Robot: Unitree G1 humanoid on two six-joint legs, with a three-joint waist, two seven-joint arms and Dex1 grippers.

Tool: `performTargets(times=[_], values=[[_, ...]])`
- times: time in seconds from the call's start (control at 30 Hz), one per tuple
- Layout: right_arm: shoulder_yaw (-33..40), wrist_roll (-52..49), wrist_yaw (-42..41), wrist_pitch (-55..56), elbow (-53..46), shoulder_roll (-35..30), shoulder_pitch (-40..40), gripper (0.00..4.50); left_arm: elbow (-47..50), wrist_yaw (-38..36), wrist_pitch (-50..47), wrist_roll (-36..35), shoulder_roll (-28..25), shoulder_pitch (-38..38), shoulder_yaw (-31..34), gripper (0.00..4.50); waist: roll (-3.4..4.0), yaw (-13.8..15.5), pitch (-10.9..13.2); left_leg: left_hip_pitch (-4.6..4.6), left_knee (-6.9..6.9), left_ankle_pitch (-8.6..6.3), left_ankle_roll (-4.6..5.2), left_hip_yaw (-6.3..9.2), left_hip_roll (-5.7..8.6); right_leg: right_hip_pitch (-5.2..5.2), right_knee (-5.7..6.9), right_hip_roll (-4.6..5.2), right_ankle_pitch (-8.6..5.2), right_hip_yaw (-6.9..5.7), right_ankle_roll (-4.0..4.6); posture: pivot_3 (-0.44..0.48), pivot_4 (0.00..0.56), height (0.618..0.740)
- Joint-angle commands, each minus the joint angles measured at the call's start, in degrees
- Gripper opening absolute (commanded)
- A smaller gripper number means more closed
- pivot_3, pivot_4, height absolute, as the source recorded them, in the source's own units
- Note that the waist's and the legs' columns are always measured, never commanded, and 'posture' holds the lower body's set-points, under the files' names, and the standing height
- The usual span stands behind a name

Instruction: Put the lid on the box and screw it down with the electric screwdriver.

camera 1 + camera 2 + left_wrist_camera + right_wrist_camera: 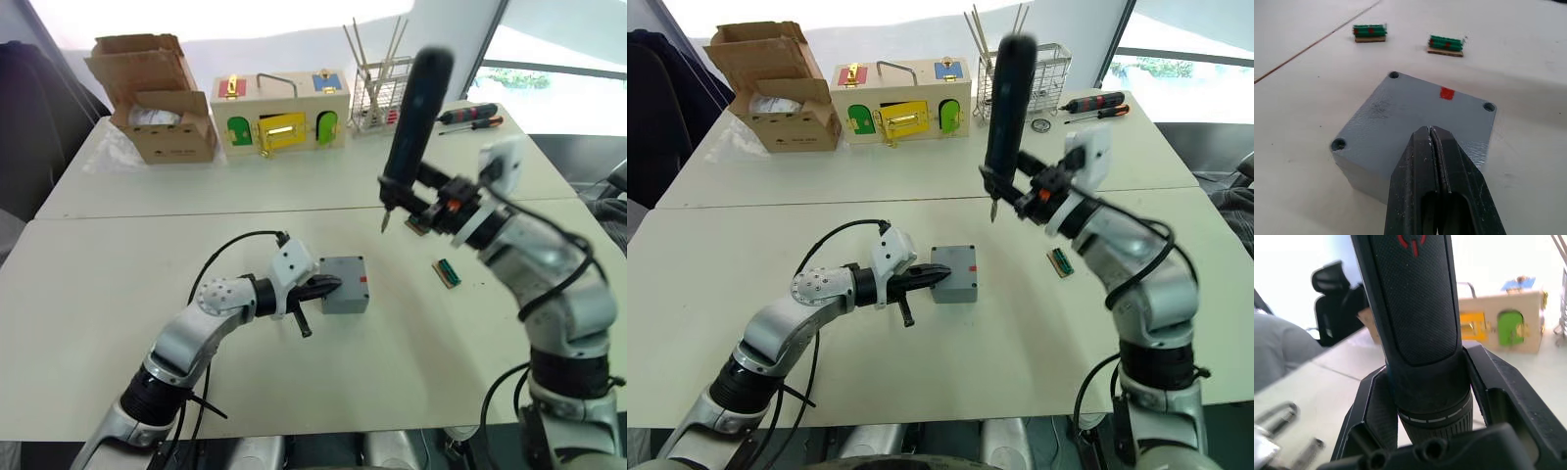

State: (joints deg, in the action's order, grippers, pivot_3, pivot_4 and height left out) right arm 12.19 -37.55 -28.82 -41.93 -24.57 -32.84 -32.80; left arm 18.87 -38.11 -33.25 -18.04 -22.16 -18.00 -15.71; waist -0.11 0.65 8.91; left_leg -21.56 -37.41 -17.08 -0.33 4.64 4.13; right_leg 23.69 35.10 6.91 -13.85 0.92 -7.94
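The grey lid [1400, 110], with corner holes and a red mark, lies on top of the grey box [345, 301] in the middle of the near table. My left gripper [333, 285] is shut with nothing between its fingers, and its tips are over the lid's left part. To the right and higher up, my right gripper [431, 201] is shut on the electric screwdriver [416, 117]. The black driver stands nearly upright in the air. Its thin bit [385, 223] points down, to the right of and above the box, apart from it.
Two small green terminal blocks [448, 272] [1445, 43] lie on the table right of the box. On the far table stand a cardboard carton [157, 98], a wooden latch box [281, 110], a wire rack [380, 93] and hand screwdrivers [470, 116].
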Motion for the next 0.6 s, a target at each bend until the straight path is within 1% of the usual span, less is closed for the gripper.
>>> performTargets(times=[0.03,0.13,0.2,0.27,0.3,0.33,0.4,0.47,0.53,0.57,0.6], values=[[4.0,-5.0,1.3,-3.0,-0.5,-1.3,-5.1,1.78,-0.4,1.4,1.0,-0.2,0.4,-0.7,3.3,0.00,-0.14,0.0,0.2,0.01,0.02,0.00,0.00,0.01,-0.04,0.00,0.00,-0.02,0.00,-0.03,0.00,0.000,0.150,0.734],[4.3,-4.8,5.2,-7.4,1.6,-1.9,-6.7,1.78,0.3,2.2,-1.3,-2.9,1.7,-3.5,6.5,0.00,-0.20,0.0,0.3,0.00,0.06,0.00,0.00,0.02,-0.04,0.00,-0.01,-0.03,0.00,-0.05,0.01,0.000,0.150,0.734],[3.7,-1.1,9.2,-10.2,3.4,-4.1,-8.0,1.78,1.6,1.6,-3.3,-5.2,1.7,-5.1,7.9,0.00,-0.25,0.1,0.5,-0.07,-0.04,0.00,0.00,0.02,-0.02,0.01,-0.01,-0.01,0.01,-0.05,0.02,0.000,0.150,0.734],[1.7,1.3,6.7,-13.0,6.2,-10.5,-8.9,1.78,4.1,-0.8,-5.4,-6.6,-0.5,-6.5,7.2,0.00,-0.16,0.2,0.5,-0.44,-0.26,0.01,-0.01,0.02,0.04,0.27,0.04,0.03,0.04,-0.05,0.04,0.000,0.150,0.734],[1.1,2.3,4.4,-13.5,8.3,-14.3,-9.0,1.78,5.9,-2.5,-6.2,-6.8,-2.3,-7.1,6.0,0.00,-0.16,0.2,0.6,-0.91,-0.56,0.09,-0.15,0.02,0.05,0.69,0.18,0.04,0.05,-0.06,0.04,0.000,0.150,0.734],[1.5,1.6,1.6,-14.3,10.5,-17.2,-9.1,1.78,7.6,-3.8,-7.0,-7.1,-3.7,-7.7,5.0,0.00,-0.14,0.2,0.6,-1.18,-0.68,0.17,-0.28,0.02,0.07,0.90,0.20,0.04,0.06,-0.07,0.04,0.000,0.150,0.734],[1.1,1.9,-1.4,-17.4,15.3,-23.0,-9.6,1.78,9.9,-5.2,-8.1,-8.0,-5.3,-8.6,3.7,0.00,-0.03,0.1,0.7,-1.38,-0.72,0.17,-0.29,-0.02,0.09,1.01,0.09,0.05,0.07,-0.07,0.03,0.000,0.150,0.734],[-1.2,2.6,-5.7,-20.9,21.1,-28.9,-9.7,1.78,11.7,-5.9,-9.1,-9.0,-5.7,-9.0,3.1,0.00,0.02,0.0,0.7,-1.53,-0.72,0.13,-0.21,-0.08,0.10,1.12,0.03,0.08,0.07,-0.06,0.03,0.000,0.150,0.734],[-3.0,1.7,-10.4,-25.6,26.5,-33.0,-9.7,1.78,13.2,-6.0,-10.2,-9.5,-5.5,-9.4,2.0,0.00,0.01,0.0,0.7,-1.62,-0.69,0.12,-0.19,-0.10,0.09,1.22,0.00,0.09,0.07,-0.06,0.03,0.000,0.150,0.734],[-4.8,2.9,-11.2,-27.5,30.3,-34.3,-10.0,1.78,13.9,-5.9,-10.7,-9.7,-5.4,-9.3,1.3,0.00,0.01,0.0,0.7,-1.63,-0.68,0.11,-0.18,-0.11,0.07,1.23,-0.01,0.08,0.07,-0.07,0.03,0.000,0.150,0.734],[-8.6,6.0,-12.2,-27.3,33.6,-36.3,-9.4,1.78,14.6,-5.7,-11.0,-9.7,-5.2,-9.0,0.5,0.00,0.02,0.0,0.7,-1.63,-0.68,0.11,-0.18,-0.10,0.06,1.23,-0.01,0.08,0.07,-0.07,0.03,0.000,0.150,0.734]])
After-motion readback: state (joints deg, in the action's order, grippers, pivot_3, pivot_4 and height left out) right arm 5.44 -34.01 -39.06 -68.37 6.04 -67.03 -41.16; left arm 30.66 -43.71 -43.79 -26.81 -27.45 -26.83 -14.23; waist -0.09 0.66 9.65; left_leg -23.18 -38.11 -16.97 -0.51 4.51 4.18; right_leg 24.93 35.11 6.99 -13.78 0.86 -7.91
